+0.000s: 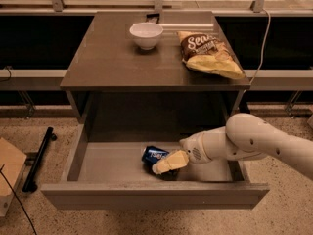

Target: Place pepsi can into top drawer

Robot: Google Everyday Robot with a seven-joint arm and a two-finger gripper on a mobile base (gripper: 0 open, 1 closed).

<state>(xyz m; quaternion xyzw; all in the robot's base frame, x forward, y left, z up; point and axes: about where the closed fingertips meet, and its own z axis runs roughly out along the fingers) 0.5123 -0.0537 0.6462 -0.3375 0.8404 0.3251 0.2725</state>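
Note:
The blue pepsi can [154, 154] lies on its side low inside the open top drawer [107, 165], near the middle of its pale floor. My gripper [165, 163] reaches in from the right on a white arm and is open at the can's right end. One pale yellow finger [171, 161] lies across the front of the can; the other is hidden behind it. The can rests on the floor.
On the table top [112, 62] above the drawer stand a white bowl [146, 35] and a brown-and-yellow chip bag [210, 55]. The drawer's front panel [151, 196] juts toward me. A black bar [39, 158] and a cardboard box [9, 173] lie on the floor at left.

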